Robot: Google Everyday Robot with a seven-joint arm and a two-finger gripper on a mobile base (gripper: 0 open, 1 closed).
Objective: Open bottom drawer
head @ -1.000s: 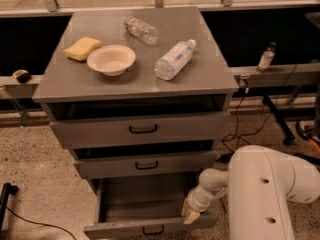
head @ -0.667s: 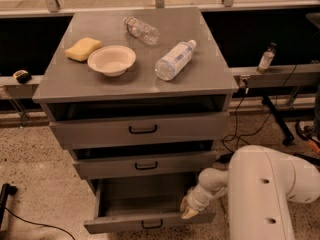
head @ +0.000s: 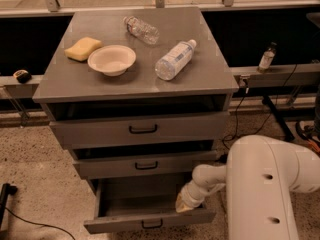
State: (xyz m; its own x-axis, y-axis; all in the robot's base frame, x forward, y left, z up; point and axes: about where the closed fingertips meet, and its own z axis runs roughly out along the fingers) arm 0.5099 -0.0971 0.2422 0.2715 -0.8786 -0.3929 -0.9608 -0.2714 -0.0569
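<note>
Speckled floor (head: 30, 159) w/ a grey metal table (head: 210, 79) in the middle of the view, three drawers in its front. On the tabletop: yellow sponge (head: 83, 48) at approx. 9 o'clock, white bowl (head: 111, 59) just beside it toward the centre, small bottle (head: 141, 30) lying on its side at 12, big bottle (head: 174, 60) lying at an angle near 3. Top drawer (head: 100, 131) and middle drawer (head: 110, 166) each stick out a little, dark gap above each. Bottom drawer (head: 125, 225) is at 6 o'clock of the table front, sticking out well past the other two, inside visible, black handle (head: 152, 224) at centre of its front. White arm (head: 270, 184) comes in from 4 o'clock; tool (head: 183, 207) sits inside the bottom drawer's right end, just behind its front panel. Tool open or closed: can't tell. Pale bottle (head: 266, 58) stands on a rail (head: 280, 76) at 3 o'clock, well apart from the table.
</note>
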